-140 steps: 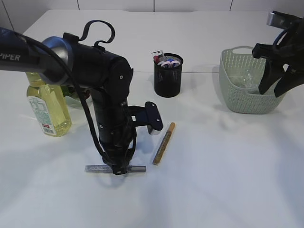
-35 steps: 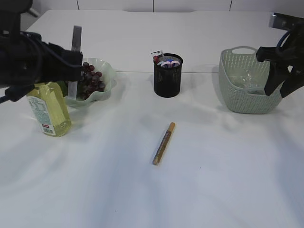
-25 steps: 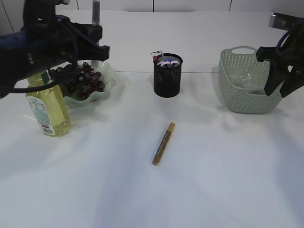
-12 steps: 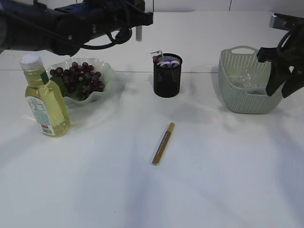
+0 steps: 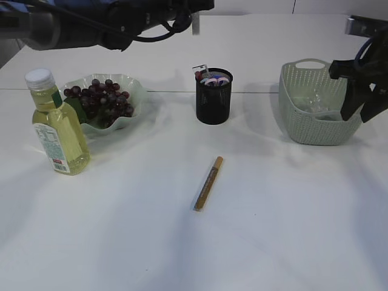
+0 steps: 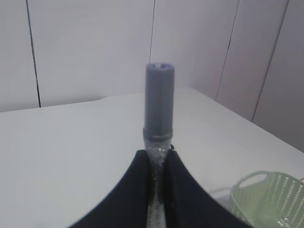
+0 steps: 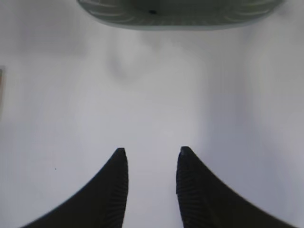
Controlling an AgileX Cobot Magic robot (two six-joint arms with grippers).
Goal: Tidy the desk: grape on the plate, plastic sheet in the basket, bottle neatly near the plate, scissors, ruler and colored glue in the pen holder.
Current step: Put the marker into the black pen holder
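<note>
My left gripper is shut on a grey glitter glue tube, cap pointing away. In the exterior view that gripper hangs high at the top edge, up and left of the black mesh pen holder, with the tube sticking down. Scissors handles show in the holder. A gold glue stick lies mid-table. Grapes sit on the green plate, and the yellow bottle stands in front of it. My right gripper is open and empty beside the basket.
Something clear lies inside the basket, which also shows low right in the left wrist view. A metal strip stands in the pen holder. The right arm hangs at the basket's right side.
The left arm has swung right and upward with the grey glue tube, from over the plate and bottle to near the pen holder. The right arm has stayed still.
</note>
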